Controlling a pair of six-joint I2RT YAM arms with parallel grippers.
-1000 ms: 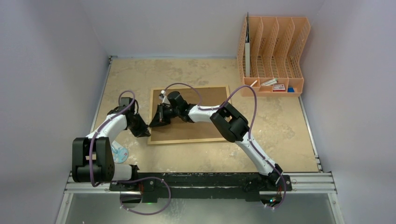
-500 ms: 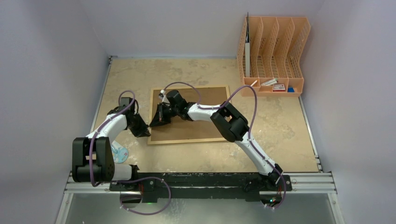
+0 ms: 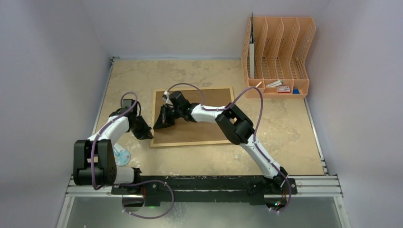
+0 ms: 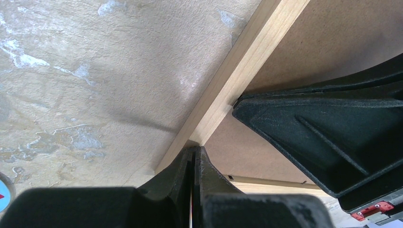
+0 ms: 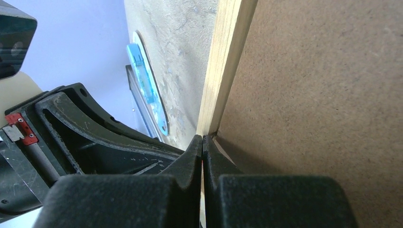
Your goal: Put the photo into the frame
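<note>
The frame (image 3: 206, 130) is laid flat near the middle of the table (image 3: 285, 137), its brown fibreboard back turned upward and its light-wood border (image 4: 237, 80) seen all round. The photo cannot be made out in any view. The left arm is raised from its base at the near left, its forearm is carried forward and to the right, and its wrist is pitched down so that the left gripper (image 3: 146, 133) is set at the frame's left border, close to the near-left corner. Its fingers are pressed tightly together, with the tips (image 4: 194, 159) brought against the outer edge of the wood. The right arm is stretched diagonally from the near right, its elbow is held above the frame's right half, and its forearm is run leftward across the fibreboard. The right gripper (image 3: 158, 124) is tilted down at the same left border, clenched, its tips (image 5: 203, 145) placed where the wood meets the backing. The two grippers are set just beside each other. A round blue-and-white object (image 3: 121, 156) is lying by the left arm's base, and an orange file organiser (image 3: 278, 52) is stood at the far right.
</note>
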